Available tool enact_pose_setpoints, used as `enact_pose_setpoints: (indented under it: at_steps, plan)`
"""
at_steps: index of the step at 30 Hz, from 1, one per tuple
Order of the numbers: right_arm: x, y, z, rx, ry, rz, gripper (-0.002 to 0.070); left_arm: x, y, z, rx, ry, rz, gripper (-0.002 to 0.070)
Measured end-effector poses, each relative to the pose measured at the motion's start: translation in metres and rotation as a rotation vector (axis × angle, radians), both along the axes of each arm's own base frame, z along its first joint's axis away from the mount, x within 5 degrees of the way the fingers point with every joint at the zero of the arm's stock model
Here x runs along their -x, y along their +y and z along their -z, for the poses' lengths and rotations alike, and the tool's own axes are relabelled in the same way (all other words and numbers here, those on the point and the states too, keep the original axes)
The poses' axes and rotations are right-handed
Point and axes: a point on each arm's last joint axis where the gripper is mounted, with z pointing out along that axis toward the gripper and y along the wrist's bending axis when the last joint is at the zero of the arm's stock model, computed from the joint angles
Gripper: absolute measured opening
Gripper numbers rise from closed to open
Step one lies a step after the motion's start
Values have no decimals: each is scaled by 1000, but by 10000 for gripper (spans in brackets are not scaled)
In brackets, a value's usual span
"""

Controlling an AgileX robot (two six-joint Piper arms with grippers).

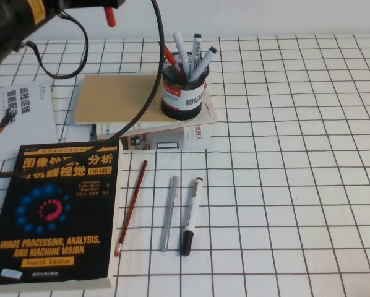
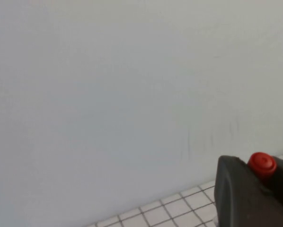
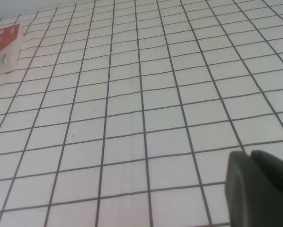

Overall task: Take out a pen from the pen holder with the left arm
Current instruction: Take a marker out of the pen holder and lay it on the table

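Note:
A black mesh pen holder (image 1: 185, 93) stands on a stack of books at the back middle, with several markers and a red pen (image 1: 171, 60) sticking out of it. My left gripper (image 1: 106, 4) is high at the back left, well left of the holder, shut on a red pen (image 1: 111, 17) that hangs down from it. In the left wrist view the pen's red end (image 2: 262, 164) shows between the dark fingers (image 2: 236, 194), facing the camera. My right gripper (image 3: 255, 161) hovers low over bare grid table, its fingers pressed together with nothing between them.
A brown-covered book (image 1: 120, 98) lies under the holder. A black textbook (image 1: 52, 213) sits at front left, with a white booklet (image 1: 18, 117) behind it. A red pencil (image 1: 131, 207), a silver pen (image 1: 169, 213) and a black marker (image 1: 192, 216) lie side by side. A black cable (image 1: 154, 74) hangs across.

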Motion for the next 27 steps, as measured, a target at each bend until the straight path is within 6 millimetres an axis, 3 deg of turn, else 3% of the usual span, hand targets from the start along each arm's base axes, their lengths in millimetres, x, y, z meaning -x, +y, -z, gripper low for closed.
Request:
enact_pose_setpoints:
  at_steps: [3, 6, 15, 22, 27]
  plan:
    - [0, 0, 0, 0, 0, 0, -16, 17, 1, -10, -17, 63, -90, 50]
    - [0, 0, 0, 0, 0, 0, -16, 27, -6, -4, -31, 156, -149, 50]
    - [0, 0, 0, 0, 0, 0, -16, 30, -19, 56, -133, 730, -231, 50]
    - [0, 0, 0, 0, 0, 0, -16, 16, -39, 78, -132, 1068, -117, 50]
    - [0, 0, 0, 0, 0, 0, -16, -8, -47, 116, -109, 1279, -70, 50]
